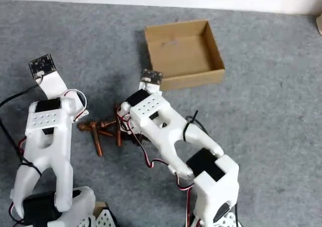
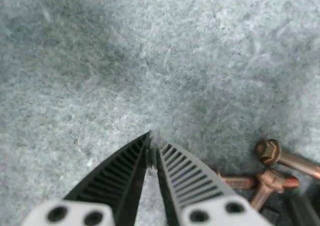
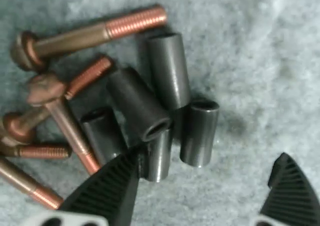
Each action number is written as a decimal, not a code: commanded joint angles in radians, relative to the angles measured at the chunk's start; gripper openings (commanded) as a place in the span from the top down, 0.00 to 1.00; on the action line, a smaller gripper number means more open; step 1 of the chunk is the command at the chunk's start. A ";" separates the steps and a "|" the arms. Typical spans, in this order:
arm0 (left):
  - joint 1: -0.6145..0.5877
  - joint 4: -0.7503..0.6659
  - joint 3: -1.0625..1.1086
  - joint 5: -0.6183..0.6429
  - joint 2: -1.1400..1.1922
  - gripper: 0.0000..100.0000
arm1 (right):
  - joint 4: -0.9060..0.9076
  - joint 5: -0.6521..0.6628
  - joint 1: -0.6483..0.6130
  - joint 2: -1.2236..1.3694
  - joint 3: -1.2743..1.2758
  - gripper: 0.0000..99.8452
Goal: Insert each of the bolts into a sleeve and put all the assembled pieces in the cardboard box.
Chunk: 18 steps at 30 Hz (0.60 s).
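Sleeves (image 3: 137, 103) clustered just ahead of right arm's parted jaws, bolts (image 3: 75, 38) beside

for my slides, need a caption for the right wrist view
Open right gripper above clustered dark sleeves beside copper bolts on grey carpet.

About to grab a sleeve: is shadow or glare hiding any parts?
Right wrist view: sleeves carry a soft sheen, no blinding glare, short shadows on the mat. High view: even light, bolts plain beside a soft arm shadow. Left wrist view: dim patch ahead of the left claw.
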 commanded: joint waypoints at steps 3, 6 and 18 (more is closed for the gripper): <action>0.013 -0.015 0.002 0.000 -0.002 0.99 | -0.012 -0.011 0.030 -0.001 -0.018 0.65; 0.013 -0.015 0.004 0.000 -0.005 0.99 | -0.015 -0.011 0.031 0.001 -0.018 0.65; 0.013 -0.017 0.001 -0.002 -0.002 0.99 | -0.070 -0.011 0.050 0.111 -0.022 0.65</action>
